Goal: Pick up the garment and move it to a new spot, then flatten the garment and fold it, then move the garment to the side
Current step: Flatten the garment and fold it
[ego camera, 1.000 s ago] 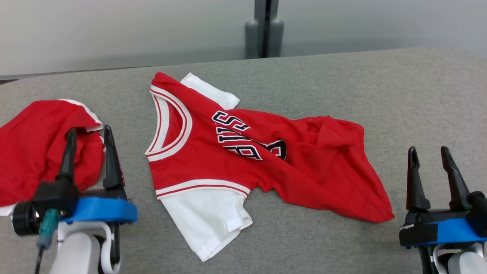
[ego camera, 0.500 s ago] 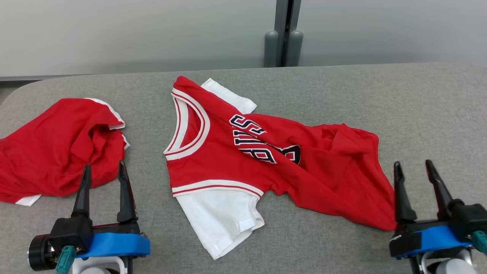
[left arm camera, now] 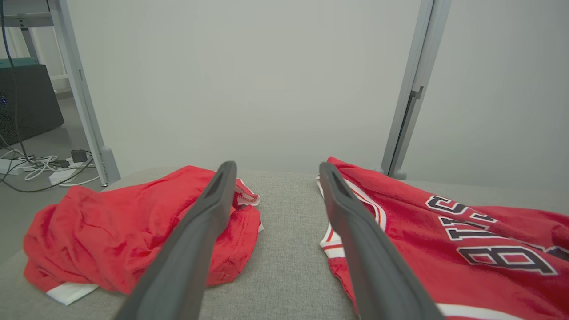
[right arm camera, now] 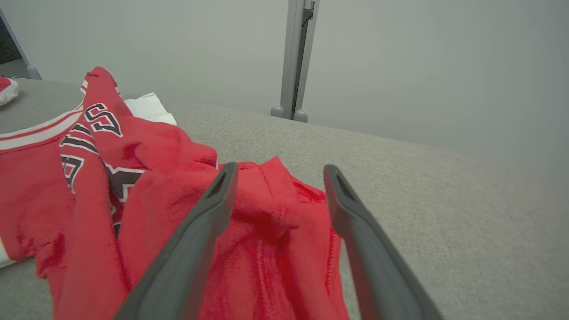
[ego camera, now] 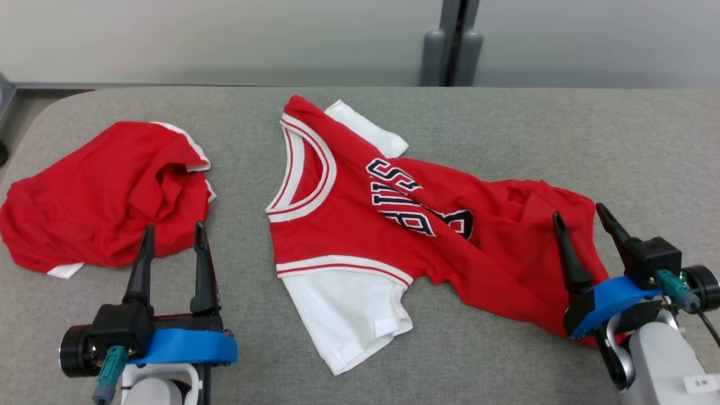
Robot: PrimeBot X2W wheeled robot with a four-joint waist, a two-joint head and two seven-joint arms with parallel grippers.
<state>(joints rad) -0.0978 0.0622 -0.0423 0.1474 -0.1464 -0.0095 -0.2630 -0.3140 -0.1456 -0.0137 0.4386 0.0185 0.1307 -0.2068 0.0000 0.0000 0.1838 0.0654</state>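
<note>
The garment [ego camera: 360, 225] is a red jersey with white sleeves and dark lettering. It lies rumpled across the middle of the grey table, neck to the left and hem to the right. My right gripper [ego camera: 578, 210] is open and hovers over the bunched hem; in the right wrist view the garment [right arm camera: 155, 178] lies under and between the fingers of my right gripper [right arm camera: 280, 166]. My left gripper [ego camera: 174, 226] is open and empty, left of the collar; in the left wrist view my left gripper [left arm camera: 276, 165] points at bare cloth beside the garment [left arm camera: 444, 240].
A second red garment [ego camera: 107, 191] lies crumpled at the table's left end, just beyond my left fingertips, and appears as a red heap [left arm camera: 111, 226] in the left wrist view. The grey padded table [ego camera: 506, 124] runs to a pale wall with a grey post [ego camera: 453, 45].
The head camera has turned, sliding the whole scene rightward. My right gripper has moved left over the garment's hem. My left gripper has drawn back off the crumpled red garment.
</note>
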